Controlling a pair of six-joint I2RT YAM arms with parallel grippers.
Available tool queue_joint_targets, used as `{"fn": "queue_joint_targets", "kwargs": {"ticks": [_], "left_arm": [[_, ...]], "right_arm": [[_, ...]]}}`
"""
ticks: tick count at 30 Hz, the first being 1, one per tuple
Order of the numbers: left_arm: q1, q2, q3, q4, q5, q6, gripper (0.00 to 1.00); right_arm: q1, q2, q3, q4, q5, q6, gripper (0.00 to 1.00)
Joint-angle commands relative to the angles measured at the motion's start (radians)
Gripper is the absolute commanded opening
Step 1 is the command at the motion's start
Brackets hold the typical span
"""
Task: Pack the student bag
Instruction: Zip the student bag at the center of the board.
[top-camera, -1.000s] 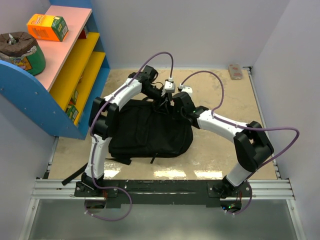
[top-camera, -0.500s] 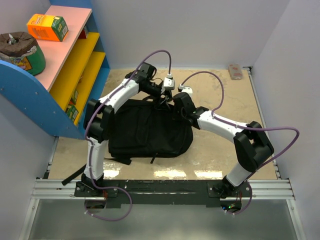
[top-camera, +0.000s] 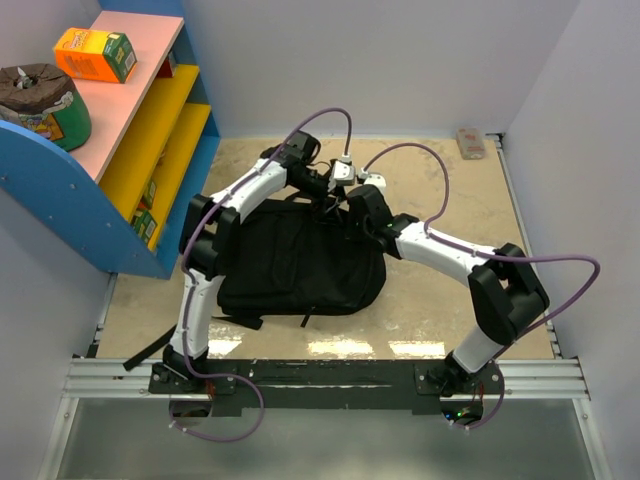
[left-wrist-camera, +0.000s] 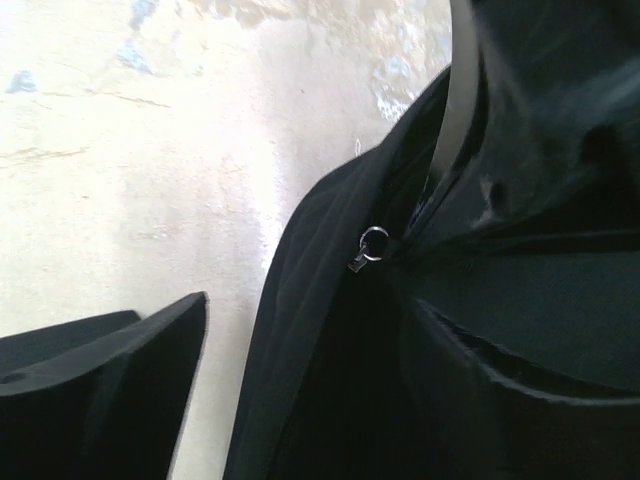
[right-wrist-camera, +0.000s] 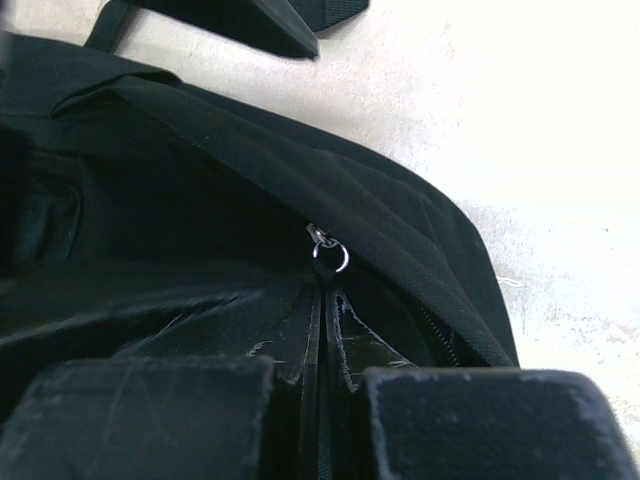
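The student bag (top-camera: 300, 262), a floppy black backpack, lies flat in the middle of the table. Both grippers meet at its far top edge. My left gripper (top-camera: 335, 190) stands open. In the left wrist view both of its fingers (left-wrist-camera: 100, 390) show, the right one over the bag and the left one over the bare table, with the bag's edge (left-wrist-camera: 300, 330) beside it and a silver zip ring (left-wrist-camera: 372, 243) ahead. My right gripper (right-wrist-camera: 320, 375) is shut on a strip of the bag's fabric by the zip. The same zip ring (right-wrist-camera: 331, 255) lies just beyond its fingertips.
A blue shelf unit (top-camera: 150, 130) with yellow and pink boards stands at the left, with an orange box (top-camera: 95, 53) and a dark roll (top-camera: 40, 100) on top. A small pale object (top-camera: 470, 142) lies at the back right. White walls close in three sides.
The left gripper has opened wider and its arm has shifted slightly at the bag's top edge. The right arm and the bag have stayed put.
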Motion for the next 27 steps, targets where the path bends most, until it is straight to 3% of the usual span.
{"fn": "queue_joint_targets", "kwargs": {"ticks": [1, 4, 9, 10, 12, 18, 27], "left_arm": [[-0.018, 0.05, 0.088, -0.04, -0.002, 0.047, 0.74], [-0.017, 0.064, 0.11, -0.084, -0.022, 0.072, 0.47], [-0.012, 0.015, 0.076, -0.127, -0.04, 0.105, 0.23], [-0.012, 0.007, 0.059, -0.129, -0.049, 0.102, 0.11], [-0.012, -0.01, 0.048, -0.13, -0.087, 0.081, 0.0], [0.037, -0.024, 0.03, -0.115, -0.135, -0.026, 0.0], [0.105, -0.18, -0.203, 0.019, -0.226, -0.142, 0.0]], "right_arm": [[0.001, -0.043, -0.007, -0.006, 0.004, 0.001, 0.0], [-0.015, -0.046, -0.004, -0.008, 0.012, -0.004, 0.0], [-0.055, -0.033, 0.019, -0.011, 0.022, -0.032, 0.0], [-0.062, -0.03, 0.028, -0.016, 0.024, -0.044, 0.0], [-0.087, -0.02, 0.047, -0.016, 0.03, -0.062, 0.0], [-0.139, -0.017, 0.084, -0.034, 0.045, -0.09, 0.0], [-0.188, -0.091, 0.047, -0.059, 0.069, -0.125, 0.0]]}}
